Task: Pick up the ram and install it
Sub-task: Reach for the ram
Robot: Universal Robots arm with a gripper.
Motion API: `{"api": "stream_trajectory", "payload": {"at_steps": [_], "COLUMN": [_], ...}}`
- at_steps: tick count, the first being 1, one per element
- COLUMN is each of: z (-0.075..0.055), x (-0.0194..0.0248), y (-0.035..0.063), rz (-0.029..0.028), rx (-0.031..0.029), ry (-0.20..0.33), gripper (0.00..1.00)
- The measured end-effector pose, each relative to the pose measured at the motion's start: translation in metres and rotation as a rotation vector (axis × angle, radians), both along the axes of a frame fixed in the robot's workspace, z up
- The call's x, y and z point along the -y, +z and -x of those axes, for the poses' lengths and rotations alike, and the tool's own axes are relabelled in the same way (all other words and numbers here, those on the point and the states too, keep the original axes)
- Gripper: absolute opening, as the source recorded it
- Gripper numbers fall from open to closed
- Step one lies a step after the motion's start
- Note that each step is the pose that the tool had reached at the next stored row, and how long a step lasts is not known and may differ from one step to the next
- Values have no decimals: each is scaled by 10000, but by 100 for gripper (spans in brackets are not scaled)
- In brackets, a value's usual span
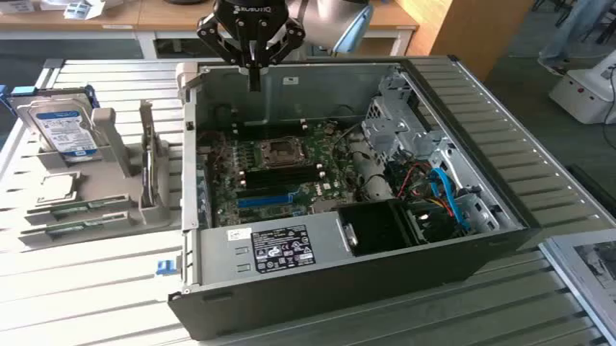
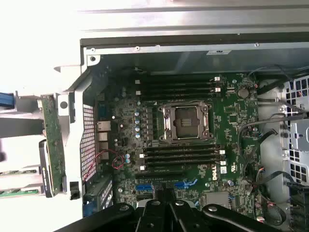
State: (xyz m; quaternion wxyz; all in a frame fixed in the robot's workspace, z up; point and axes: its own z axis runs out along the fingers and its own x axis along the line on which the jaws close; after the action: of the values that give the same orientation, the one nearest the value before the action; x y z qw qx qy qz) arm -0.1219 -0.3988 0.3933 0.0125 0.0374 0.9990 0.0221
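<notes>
We judge that no part of the job is done yet. The ram [image 2: 52, 145] stands on edge in the grey holder [image 1: 114, 144] just outside the case [image 1: 337, 295], on the exterior view's left. The black slots [image 2: 181, 154] flanking the socket [image 2: 186, 121] sit bare. The gripper [image 1: 254, 81] hangs over the case's far wall, its jaws pressed together with nothing between them. The ram is a long, thin green strip. The holder looks like matte moulded plastic. The case is dull sheet metal around a green motherboard [image 2: 227, 121] crowded with small parts.
</notes>
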Motion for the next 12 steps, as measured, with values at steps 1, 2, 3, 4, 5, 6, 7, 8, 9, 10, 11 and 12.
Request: {"api": "stream_trajectory", "payload": {"at_steps": [1,2,3,4,5,6,7,8,9,10,11,12], "z": [0,0,0,0,0,0,0,0,0,0,0,3], "x": [0,0,0,0,0,0,0,0,0,0,0,0], "y": [0,0,0,0,0,0,0,0,0,0,0,0], "rz": [0,0,0,0,1,0,0,0,0,0,0,1], "rx": [0,0,0,0,0,0,0,0,0,0,0,0], "ry": [1,0,0,0,0,0,0,1,0,1,1,1], "gripper": [10,10,10,10,10,10,10,10,10,10,10,10]}}
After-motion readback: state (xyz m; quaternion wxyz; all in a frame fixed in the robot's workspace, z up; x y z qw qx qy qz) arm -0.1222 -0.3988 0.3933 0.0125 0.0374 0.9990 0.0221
